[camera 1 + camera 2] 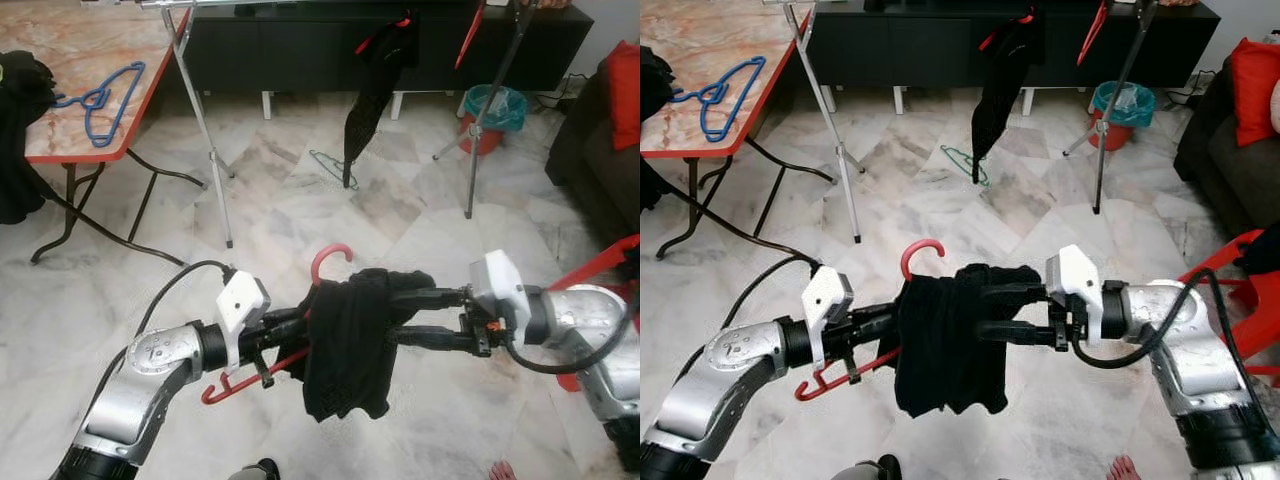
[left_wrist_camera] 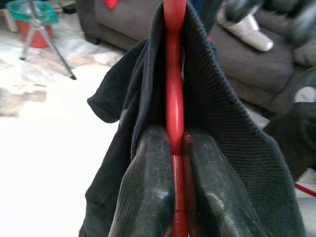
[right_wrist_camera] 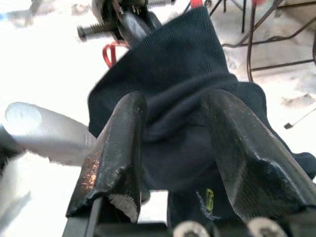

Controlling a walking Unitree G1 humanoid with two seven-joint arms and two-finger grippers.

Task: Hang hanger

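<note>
A red hanger with a dark garment draped over it hangs low in front of me, its hook pointing up. My left gripper is shut on the hanger's red bar, under the cloth. From the right, my right gripper reaches in with its fingers spread apart, and a bunched fold of the garment lies between them. The hanger's lower red end sticks out beneath my left wrist.
A metal clothes rack stands ahead with a dark garment hung on it. A green hanger lies on the floor below. At the left a table holds a blue hanger. A teal bin, a sofa and a red chair stand to the right.
</note>
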